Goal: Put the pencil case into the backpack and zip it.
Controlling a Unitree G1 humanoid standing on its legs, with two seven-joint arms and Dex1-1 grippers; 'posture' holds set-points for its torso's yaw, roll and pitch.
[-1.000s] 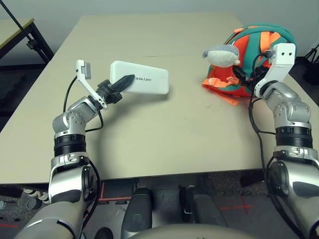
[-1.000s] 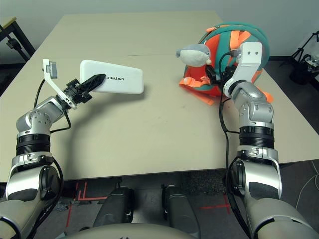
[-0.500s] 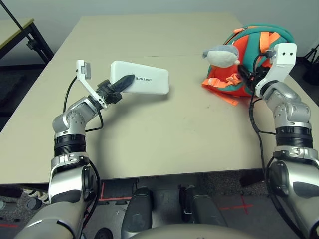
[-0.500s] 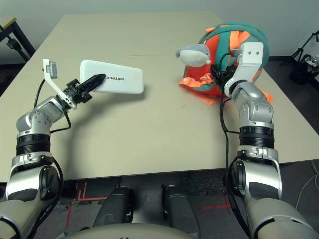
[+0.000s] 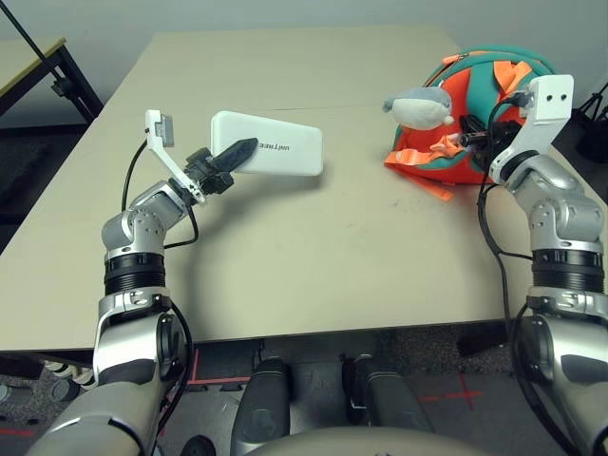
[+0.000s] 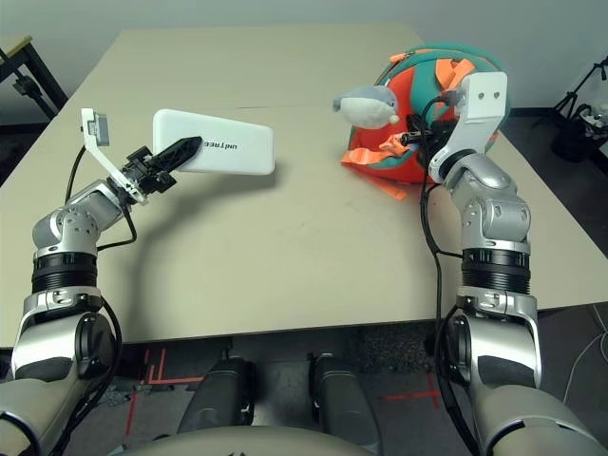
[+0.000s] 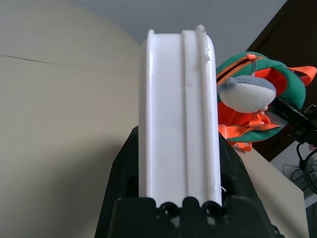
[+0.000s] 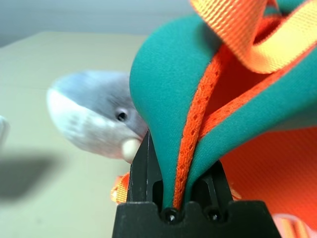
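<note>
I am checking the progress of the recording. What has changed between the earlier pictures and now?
The right gripper has closed on a teal strap of the backpack and drawn it up and back; the bag has tipped a little with it. The left gripper still holds the pencil case in the same place above the table.

A broad beige surface [image 5: 313,247] with a faint seam across its far half stands before a pale grey wall [image 5: 237,11]. At far left, a second table [image 5: 28,52] on black legs; at far right, a black stand [image 6: 581,95] with cables. The dark floor [image 5: 446,385] below carries red tape marks.
</note>
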